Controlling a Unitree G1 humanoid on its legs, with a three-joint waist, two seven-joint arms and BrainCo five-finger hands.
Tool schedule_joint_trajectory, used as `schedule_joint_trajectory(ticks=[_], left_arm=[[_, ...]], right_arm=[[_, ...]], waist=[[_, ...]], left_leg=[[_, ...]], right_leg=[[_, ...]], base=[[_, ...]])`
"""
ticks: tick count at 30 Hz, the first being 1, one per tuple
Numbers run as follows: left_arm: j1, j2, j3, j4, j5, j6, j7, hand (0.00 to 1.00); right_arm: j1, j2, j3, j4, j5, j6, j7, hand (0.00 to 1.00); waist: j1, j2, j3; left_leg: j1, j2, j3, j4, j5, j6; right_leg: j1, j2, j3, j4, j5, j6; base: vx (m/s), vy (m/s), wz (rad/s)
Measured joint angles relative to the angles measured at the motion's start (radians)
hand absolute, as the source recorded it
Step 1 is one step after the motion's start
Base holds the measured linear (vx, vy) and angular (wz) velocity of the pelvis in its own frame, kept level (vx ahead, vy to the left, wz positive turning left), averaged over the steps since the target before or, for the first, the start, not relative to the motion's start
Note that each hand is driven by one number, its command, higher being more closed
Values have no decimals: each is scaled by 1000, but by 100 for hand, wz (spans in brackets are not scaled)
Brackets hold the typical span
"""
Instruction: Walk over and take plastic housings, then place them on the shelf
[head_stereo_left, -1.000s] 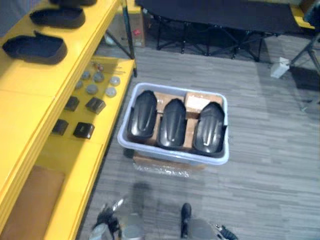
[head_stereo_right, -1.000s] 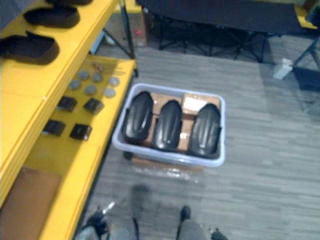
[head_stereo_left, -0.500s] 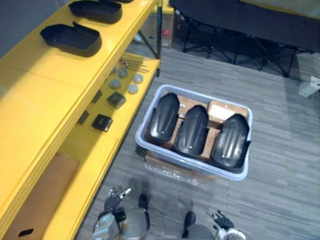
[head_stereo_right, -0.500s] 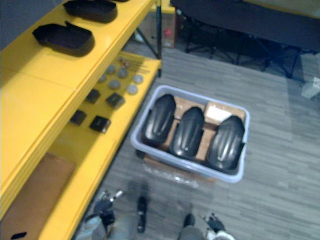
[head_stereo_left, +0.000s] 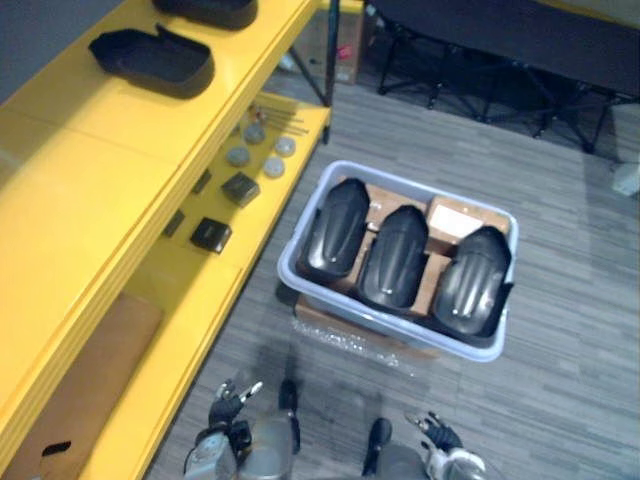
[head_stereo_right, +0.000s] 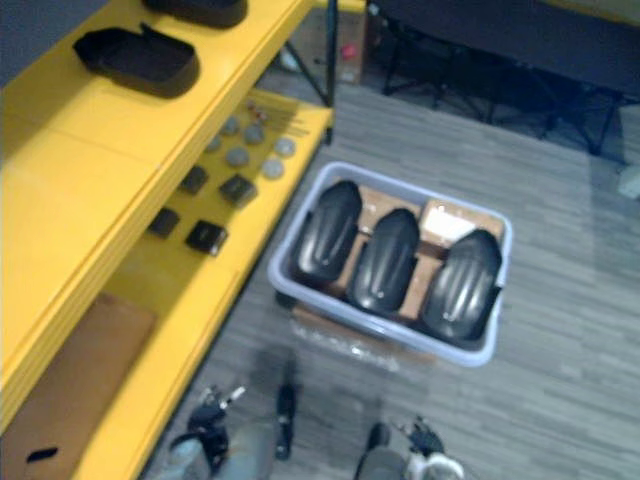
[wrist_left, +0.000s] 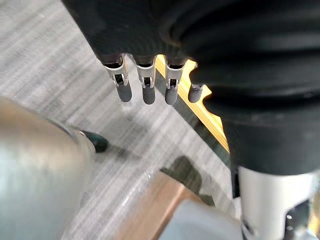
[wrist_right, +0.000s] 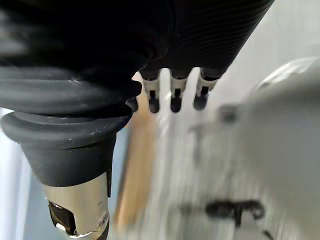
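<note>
Three plastic housings (head_stereo_left: 398, 255) lie side by side in the grey bin (head_stereo_left: 390, 325) at 12 o'clock. At 6 o'clock, left hand (head_stereo_left: 228, 403) and right hand (head_stereo_left: 437, 433) hang empty, fingers loosely straight. Yellow shelf (head_stereo_left: 90, 170) at 9 o'clock

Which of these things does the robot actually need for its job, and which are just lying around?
Job: three black housings in the grey bin; yellow shelf, two housings on top; left hand and right hand, both open.
Lying about: grey discs, small black boxes, brown board, all on the lower level.
</note>
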Motion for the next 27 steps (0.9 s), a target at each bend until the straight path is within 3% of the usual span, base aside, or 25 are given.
schedule_joint_trajectory(ticks=[3, 7, 10, 12, 15, 16, 17, 18, 21, 23, 26, 27], left_arm=[[-7, 31, -29, -1, 11, -7, -12, 0], [-52, 81, -78, 3, 64, -6, -24, 0], [-79, 114, -107, 3, 86, 13, -25, 0], [-87, 121, -115, 2, 88, 21, -25, 0], [-88, 121, -115, -2, 119, 21, -25, 0], [-87, 121, -115, -2, 119, 22, -25, 0], [-86, 121, -115, -2, 118, 23, -25, 0], [-82, 120, -114, -7, 113, 26, -25, 0], [-75, 116, -113, -12, 103, 23, -24, 0], [-66, 108, -111, -14, 100, 9, -22, 0], [-47, 99, -101, -21, 62, -19, -9, 0], [-46, 99, -100, -20, 51, -22, -5, 0]], right_arm=[[-107, -44, 170, -189, -60, -102, 85, 0], [-332, -125, 333, -390, 1, -119, 193, 0], [-492, -170, 378, -529, 82, -116, 191, 0], [-564, -191, 352, -612, 116, -111, 113, 0], [-660, -208, 149, -711, 162, -86, -116, 0], [-673, -217, 110, -716, 167, -79, -160, 0], [-682, -236, 53, -720, 166, -64, -210, 0], [-684, -276, -32, -721, 165, -21, -306, 0], [-656, -343, -177, -712, 165, 25, -432, 0], [-612, -379, -269, -683, 166, 45, -505, 0], [-541, -416, -347, -604, 177, 72, -555, 0], [-528, -424, -359, -582, 184, 78, -562, 0]], waist=[[9, -11, 36], [30, -20, 80], [44, -38, 104], [54, -46, 113], [51, -46, 113], [51, -46, 113], [48, -45, 114], [37, -38, 118], [15, -10, 135], [-10, 14, 149], [-57, 38, 156], [-59, 41, 157]], left_leg=[[-5, -8, -39, 11, 3, 2], [-26, 4, -53, 43, 2, 1], [-51, 23, -59, 71, -2, -2], [-51, 34, -51, 79, -5, -2], [-45, 44, -31, 86, -11, 0], [-43, 46, -25, 86, -12, 0], [-41, 47, -18, 86, -13, 2], [-41, 50, -8, 86, -18, 2], [-56, 58, 26, 92, -20, 3], [-74, 64, 38, 114, -26, 13], [-113, 73, 42, 150, -41, 15], [-121, 76, 44, 159, -45, 16]], right_leg=[[23, 6, -17, -7, -14, -13], [18, 27, 2, 15, -32, -34], [8, 48, 10, 19, -28, -46], [6, 58, 31, 17, -20, -59], [4, 69, 83, 10, -15, -70], [2, 69, 90, 10, -14, -70], [1, 69, 99, 9, -11, -67], [-6, 71, 118, 7, -11, -67], [-37, 73, 156, 4, 3, -75], [-50, 74, 177, -12, 25, -49], [-71, 80, 187, -27, 40, -34], [-77, 84, 193, -28, 45, -27]], base=[[-30, 3, 40], [-60, -18, 15], [-41, -34, 5], [-33, -18, -12], [-37, 18, -16], [-51, 24, -23], [-54, 27, -24], [-78, 40, -25], [-59, 47, -33], [-19, 54, -33], [2, 31, -15], [16, 19, -20]])
